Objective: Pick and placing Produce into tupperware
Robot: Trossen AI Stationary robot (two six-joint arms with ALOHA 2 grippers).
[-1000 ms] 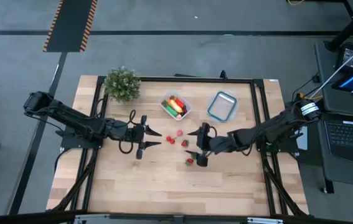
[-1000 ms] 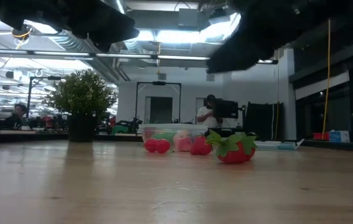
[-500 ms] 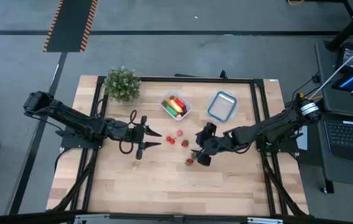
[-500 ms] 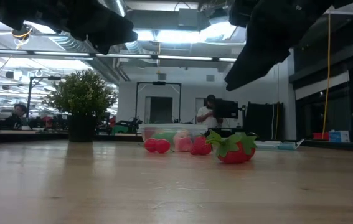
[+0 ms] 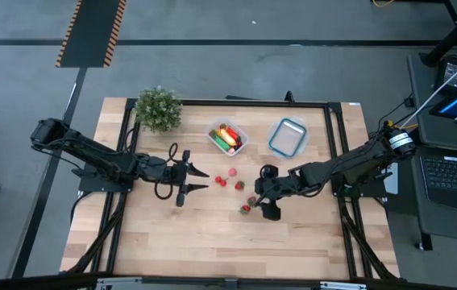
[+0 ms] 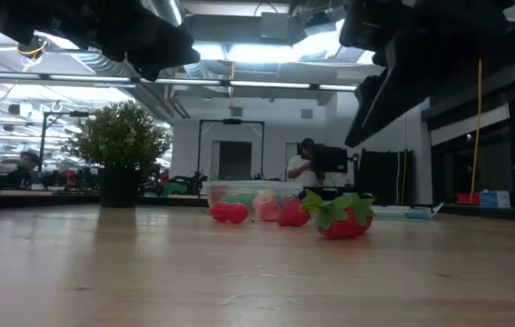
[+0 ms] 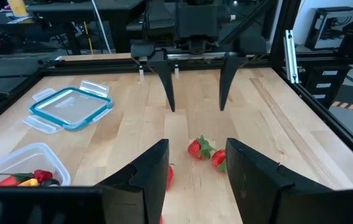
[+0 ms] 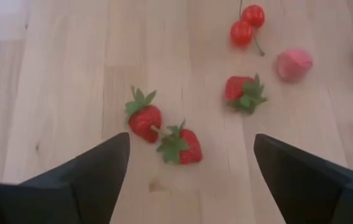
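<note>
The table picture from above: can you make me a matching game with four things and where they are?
Things:
1. potted plant
2. tupperware
3. blue-rimmed lid
4. right pincer

Places:
a. over the strawberries
b. far left corner of the table
c. lying flat, right of the tupperware
d. holding a banana, red and green pieces

Pairs: 1-b, 2-d, 3-c, 4-a

Right gripper [image 5: 262, 201] low over loose strawberries on the tabletop [image 5: 212, 234]
Left gripper [image 5: 198, 180] waits mid-table, fingers apart; the tupperware [image 5: 228, 138] holds produce, with a blue-rimmed lid [image 5: 288, 137] and potted plant [image 5: 158, 108] nearby
</note>
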